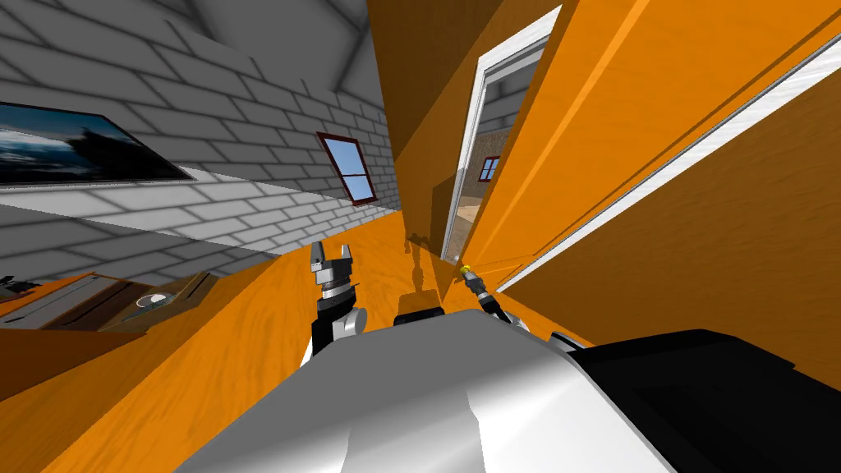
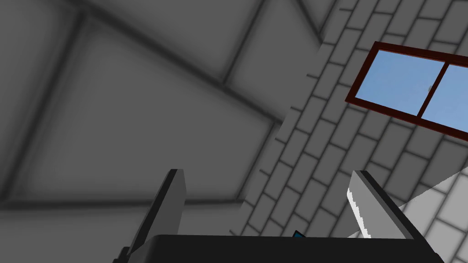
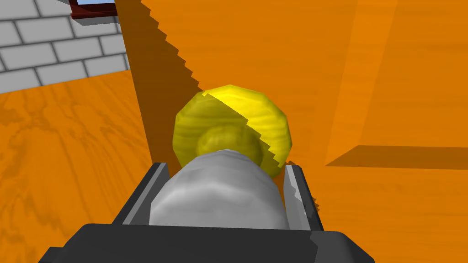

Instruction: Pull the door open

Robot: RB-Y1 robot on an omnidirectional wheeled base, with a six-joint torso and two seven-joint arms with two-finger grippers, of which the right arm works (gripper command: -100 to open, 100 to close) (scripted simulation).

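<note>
An orange door [image 1: 624, 123] stands ajar on my right, swung out of its white frame [image 1: 472, 148]. Its handle is a grey knob [image 3: 219, 191] on a round yellow plate [image 3: 233, 123] set against the door face [image 3: 283, 55]. My right gripper [image 3: 224, 196] is shut on the grey knob, one finger pressing each side; in the head view the right gripper [image 1: 468, 275] shows small at the door's edge. My left gripper [image 1: 331, 261] is raised over the floor, away from the door; in its wrist view the left gripper [image 2: 269, 201] stands open with nothing between its fingers.
A grey brick wall [image 1: 246, 164] with a red-framed window [image 1: 349, 168] runs along my left. A low brown cabinet [image 1: 107, 300] stands by that wall. The orange wood floor [image 1: 246, 328] stretches ahead to the doorway.
</note>
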